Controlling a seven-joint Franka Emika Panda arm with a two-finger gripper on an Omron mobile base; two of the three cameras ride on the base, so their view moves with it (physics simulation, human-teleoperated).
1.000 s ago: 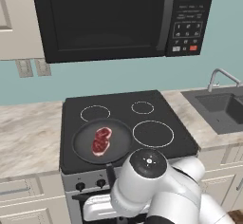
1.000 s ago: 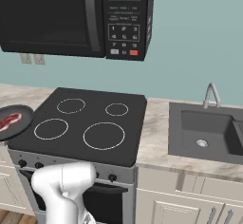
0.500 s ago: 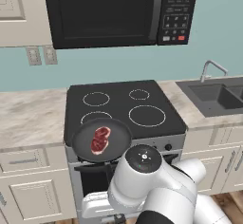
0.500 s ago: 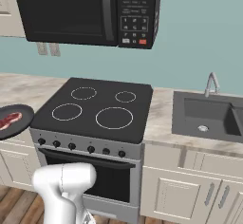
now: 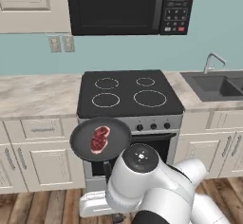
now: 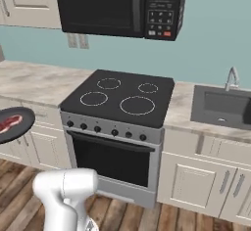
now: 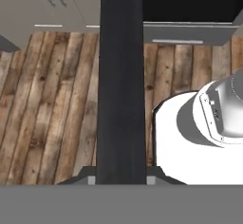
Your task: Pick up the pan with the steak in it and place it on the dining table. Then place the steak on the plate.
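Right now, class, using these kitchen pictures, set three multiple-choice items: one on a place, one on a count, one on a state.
1. Where is the pan?
A. On a stove burner
B. Held in the air in front of the oven, off the cooktop
C. In the sink

2. How many burner rings does the cooktop show?
A. Four
B. Two
C. Six

3. What state is the steak in?
A. Lying in the pan
B. Fallen on the floor
C. Lying on the counter

Answers:
1 B, the pan hangs before the oven door, above the wooden floor.
2 A, four white rings are drawn.
3 A, the red steak lies flat on the pan's black base.
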